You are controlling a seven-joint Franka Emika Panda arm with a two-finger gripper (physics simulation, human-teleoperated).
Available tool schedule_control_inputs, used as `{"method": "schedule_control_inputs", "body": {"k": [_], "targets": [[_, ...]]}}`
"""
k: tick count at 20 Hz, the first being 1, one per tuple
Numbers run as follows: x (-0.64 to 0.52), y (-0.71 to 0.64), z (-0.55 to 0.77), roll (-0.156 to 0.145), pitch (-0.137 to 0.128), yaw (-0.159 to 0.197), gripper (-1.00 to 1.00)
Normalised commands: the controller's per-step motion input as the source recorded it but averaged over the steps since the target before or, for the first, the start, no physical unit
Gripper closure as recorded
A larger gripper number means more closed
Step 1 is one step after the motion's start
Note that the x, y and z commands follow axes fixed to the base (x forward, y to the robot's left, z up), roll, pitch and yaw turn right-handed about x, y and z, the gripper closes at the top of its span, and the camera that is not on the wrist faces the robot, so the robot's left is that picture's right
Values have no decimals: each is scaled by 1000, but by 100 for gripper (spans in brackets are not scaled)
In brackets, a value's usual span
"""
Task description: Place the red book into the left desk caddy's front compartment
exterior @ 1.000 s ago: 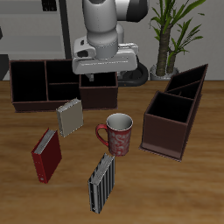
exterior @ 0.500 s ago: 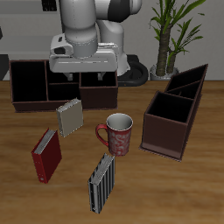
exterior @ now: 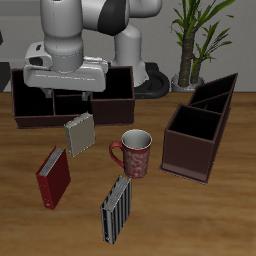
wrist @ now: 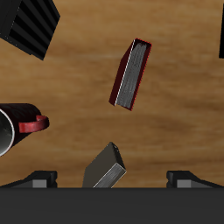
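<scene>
Red book [exterior: 54, 177]: small thin hardcover, plain dark-red cover, white page edges showing along one side; it stands tilted on the worktop [exterior: 200, 220], near the front edge. In the wrist view the red book [wrist: 130, 74] shows its grey-white page block edged by the dark-red cover.
Left caddy [exterior: 200, 128]: dark maroon-brown open-topped box with inner dividers, seen slantwise, its long side running back toward the plant [exterior: 196, 40]; it stands well apart from the red book, with the mug between them.
Pincer [exterior: 66, 98]: hangs under the white arm, above the back of the worktop and in front of the other caddy [exterior: 60, 95]; from the exterior view I cannot tell how far apart its fingers are. In the wrist view only dark finger parts show at the frame's edge, set wide apart, with the grey book showing between them.
Grey book [exterior: 80, 134]: stands tilted just in front of the other caddy, farther back than the red book.
Mug [exterior: 136, 152]: red patterned, upright, handle toward the red book.
Striped book [exterior: 117, 209]: dark, upright, nearest the front edge.
</scene>
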Motion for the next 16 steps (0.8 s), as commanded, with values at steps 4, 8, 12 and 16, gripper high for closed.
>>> {"method": "schedule_control_inputs", "body": {"k": [4,8,12,16], "targets": [[396,-320,5,-17,10,0,-100],[392,-206,34,-35,-23,34,-100],[243,-39,-13,-4,-29,-13,-100],[358,1,-177,13,-61,-26,-100]]}}
